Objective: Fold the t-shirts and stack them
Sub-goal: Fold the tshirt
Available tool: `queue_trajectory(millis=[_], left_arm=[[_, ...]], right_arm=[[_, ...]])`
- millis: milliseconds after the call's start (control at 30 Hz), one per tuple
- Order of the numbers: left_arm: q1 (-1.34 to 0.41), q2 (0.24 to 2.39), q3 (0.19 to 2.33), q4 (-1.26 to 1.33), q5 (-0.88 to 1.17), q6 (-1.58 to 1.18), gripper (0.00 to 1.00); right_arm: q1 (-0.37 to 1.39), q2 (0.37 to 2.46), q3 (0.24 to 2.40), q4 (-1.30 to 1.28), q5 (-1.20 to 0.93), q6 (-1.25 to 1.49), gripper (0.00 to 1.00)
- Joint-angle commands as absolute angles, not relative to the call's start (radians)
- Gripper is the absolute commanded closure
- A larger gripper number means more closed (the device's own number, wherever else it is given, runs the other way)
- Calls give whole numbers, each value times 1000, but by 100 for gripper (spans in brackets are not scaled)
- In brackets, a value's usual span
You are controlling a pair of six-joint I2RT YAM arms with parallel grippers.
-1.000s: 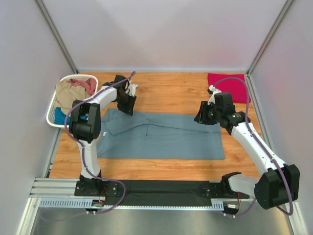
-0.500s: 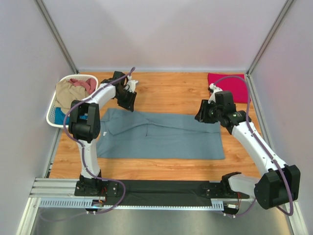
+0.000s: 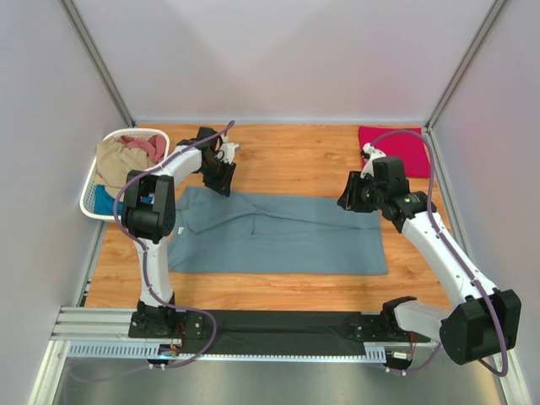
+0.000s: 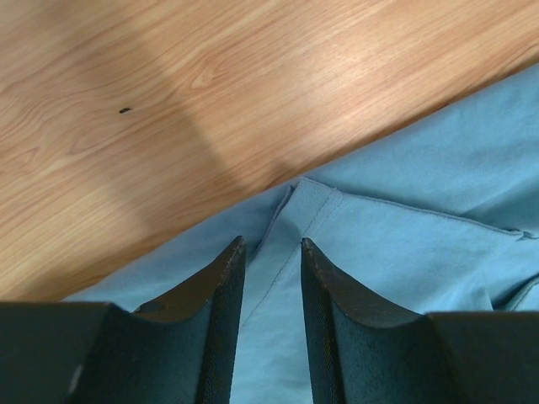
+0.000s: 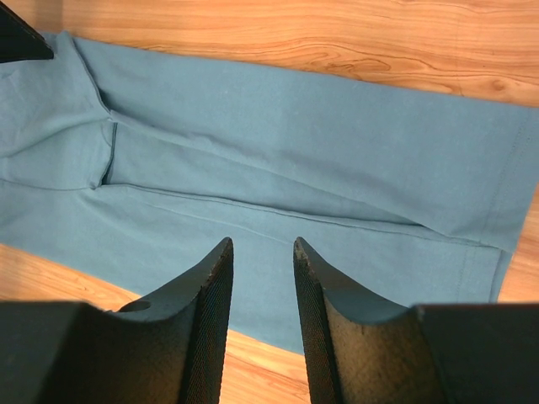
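The grey-blue t-shirt (image 3: 278, 238) lies half-folded on the surface (image 3: 295, 160); left pincer (image 4: 271, 246) and right pincer (image 5: 263, 244) hang part-open, empty, over its far edge; next probably calls for pinching both ends.

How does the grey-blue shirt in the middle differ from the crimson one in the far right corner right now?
The grey-blue shirt is laid out as a long rectangle with fold lines running along it; the crimson shirt is a compact folded rectangle. The grey-blue shirt covers far more surface than the crimson shirt. The grey-blue shirt lies mid-table; the crimson shirt sits at the far right corner. Both lie flat on the wooden table.
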State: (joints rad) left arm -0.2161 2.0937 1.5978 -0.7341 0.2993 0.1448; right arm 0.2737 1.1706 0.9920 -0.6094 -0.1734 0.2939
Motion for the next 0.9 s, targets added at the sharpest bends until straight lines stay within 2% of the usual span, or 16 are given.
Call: queue_trajectory(millis=[0,233,500,533,700,767,867], left_arm=[[-213,2089,1592,-706,281,173,60],[-213,2083,1580,-715,305,173,63],[-213,2053,1536,-716,337,170,71],[-213,2049,1532,-716,339,172,73],[-213,2028,1532,-719,331,161,97],[-213,2020,1535,-724,333,155,100],[-215,2000,1528,-724,342,143,100]], right_arm=[[279,1150,1023,-611,-163,279,63],[279,1150,1022,-609,-161,278,63],[279,1150,1015,-606,-161,281,63],[278,1152,1014,-607,-163,281,63],[279,1146,1011,-607,-161,284,63],[279,1144,1011,-611,-158,284,63],[279,1137,1009,-612,-160,284,63]])
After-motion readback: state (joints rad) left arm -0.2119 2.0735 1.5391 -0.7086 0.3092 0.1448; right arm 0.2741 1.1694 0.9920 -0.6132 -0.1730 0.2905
